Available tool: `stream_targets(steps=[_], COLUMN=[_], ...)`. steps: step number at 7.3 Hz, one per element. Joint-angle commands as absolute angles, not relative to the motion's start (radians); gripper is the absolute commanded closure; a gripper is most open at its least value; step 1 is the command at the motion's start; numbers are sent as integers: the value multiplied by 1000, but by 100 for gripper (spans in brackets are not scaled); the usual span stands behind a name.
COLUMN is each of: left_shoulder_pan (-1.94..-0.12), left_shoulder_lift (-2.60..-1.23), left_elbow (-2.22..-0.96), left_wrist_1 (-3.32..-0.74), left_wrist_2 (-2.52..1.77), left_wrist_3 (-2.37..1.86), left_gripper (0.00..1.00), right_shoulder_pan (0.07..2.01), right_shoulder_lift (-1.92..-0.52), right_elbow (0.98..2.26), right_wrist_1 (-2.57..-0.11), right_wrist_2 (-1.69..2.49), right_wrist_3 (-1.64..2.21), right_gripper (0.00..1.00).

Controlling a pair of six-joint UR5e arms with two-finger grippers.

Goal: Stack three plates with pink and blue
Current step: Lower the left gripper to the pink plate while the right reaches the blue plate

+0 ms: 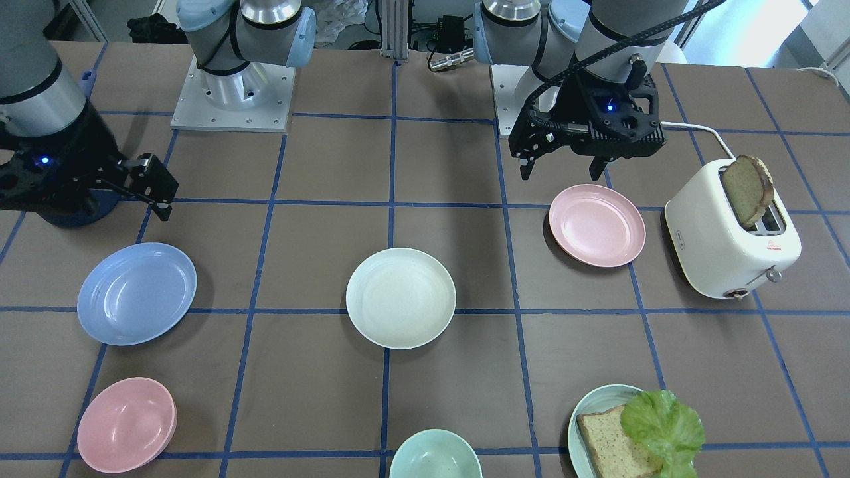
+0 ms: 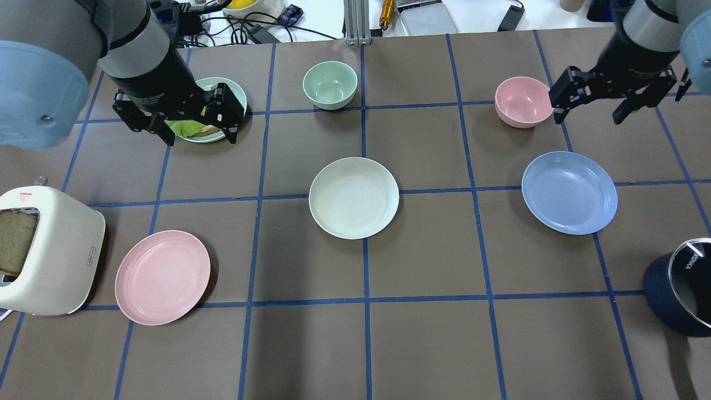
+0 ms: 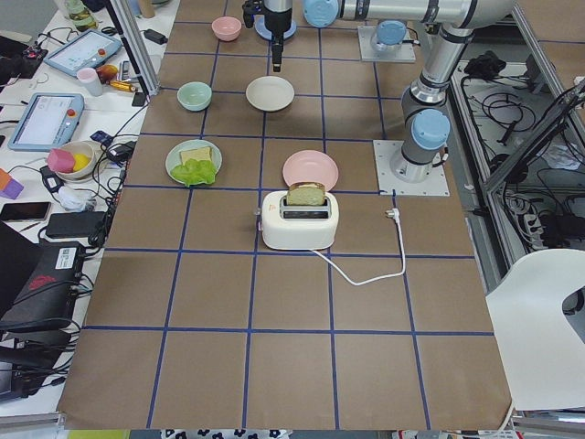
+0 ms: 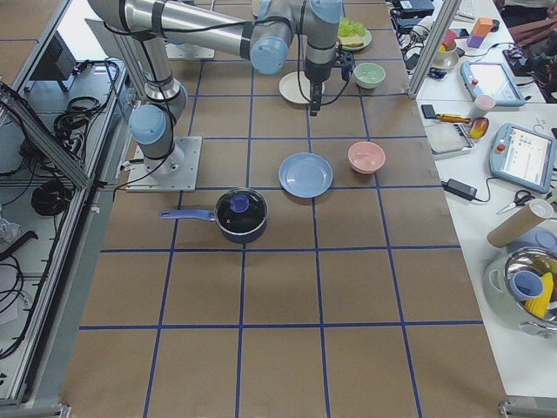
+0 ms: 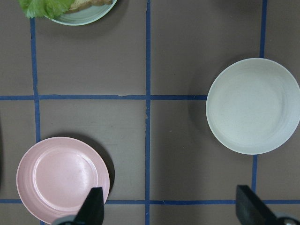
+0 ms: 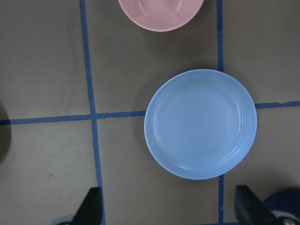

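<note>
Three plates lie singly on the table (image 2: pixel 444 344), none resting on another. I read the overhead view as a clock face, with 12 pointing away from the robot. The cream-white plate (image 2: pixel 354 198) sits in the middle, the pink plate (image 2: pixel 163 277) is out at its 8 o'clock, and the blue plate (image 2: pixel 569 192) is at its 3 o'clock. All three are well apart. A white toaster (image 2: pixel 53 261) stands just beside the pink plate at its 9 o'clock, with a slice of bread (image 2: pixel 15 241) sticking up from the slot. A pink bowl (image 2: pixel 523 101) is near the blue plate at its 11 o'clock, and a dark pot (image 2: pixel 661 300) is at its 4 o'clock. A green bowl (image 2: pixel 330 84) sits at 12 o'clock from the cream-white plate. A pale green plate (image 1: pixel 597 398) holding bread and lettuce (image 1: pixel 664 425) is at its 10 o'clock. The left fingers (image 5: pixel 93 208) hang above the table, spread wide and holding nothing. In their wrist view the pink plate shows at 7 o'clock and the cream-white one at 3 o'clock. The right fingers (image 6: pixel 91 206) are likewise spread, empty and raised, with the blue plate just off centre in their wrist view.
</note>
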State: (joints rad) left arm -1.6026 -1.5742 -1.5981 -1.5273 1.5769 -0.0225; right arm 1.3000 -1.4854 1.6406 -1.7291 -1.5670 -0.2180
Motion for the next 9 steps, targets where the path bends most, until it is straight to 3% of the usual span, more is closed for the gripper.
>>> stream_targets(steps=[1, 6, 8, 9], left_shoulder_pan=[-1582, -1463, -1463, -1463], left_shoulder_lift=[-1618, -1761, -1802, -1812], left_elbow=[-1678, -2027, -2094, -2095], left_wrist_1=[-1514, -1181, -1089, -1088], left_wrist_2=[1577, 1729, 1732, 1732], left_wrist_3=[-52, 3, 14, 40], left_gripper=[0, 0, 1, 45], right_shoulder_pan=[1197, 996, 989, 982], right_shoulder_lift=[-1387, -1171, -1141, -1141], right_elbow=[1658, 1750, 1759, 1770], right_wrist_1=[-1813, -2043, -2043, -2042], right_wrist_2=[-1562, -1445, -1437, -1442], right_wrist_3=[-372, -632, -630, -632], right_gripper=[5, 8, 17, 18])
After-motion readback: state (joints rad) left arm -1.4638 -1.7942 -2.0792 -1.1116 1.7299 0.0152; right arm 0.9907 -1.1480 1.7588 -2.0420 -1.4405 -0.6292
